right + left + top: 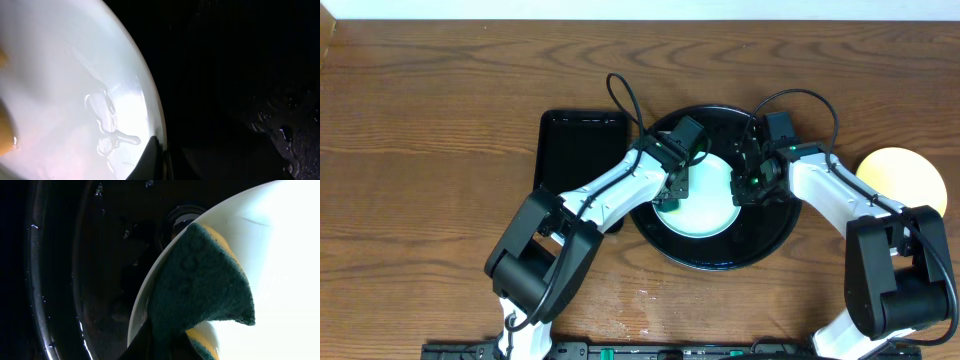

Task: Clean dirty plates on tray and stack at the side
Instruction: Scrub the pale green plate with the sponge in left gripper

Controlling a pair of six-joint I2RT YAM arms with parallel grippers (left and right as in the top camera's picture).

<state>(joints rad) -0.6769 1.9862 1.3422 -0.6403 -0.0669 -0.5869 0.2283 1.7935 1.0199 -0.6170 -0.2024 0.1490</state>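
Observation:
A pale mint-white plate (705, 212) lies in the round black tray (720, 255). My left gripper (671, 193) is shut on a green and yellow sponge (200, 290) that presses on the plate's left rim (145, 297). My right gripper (744, 187) is shut on the plate's right rim (150, 115), one finger (152, 155) on the inside. The plate is wet, with water beads (107, 130). A pale yellow plate (905, 180) lies on the table to the right. I cannot make out a third plate.
A smaller rectangular black tray (580, 150) lies just left of the round tray. The round tray's floor is wet (100, 255). Bare wooden table (430, 130) surrounds everything.

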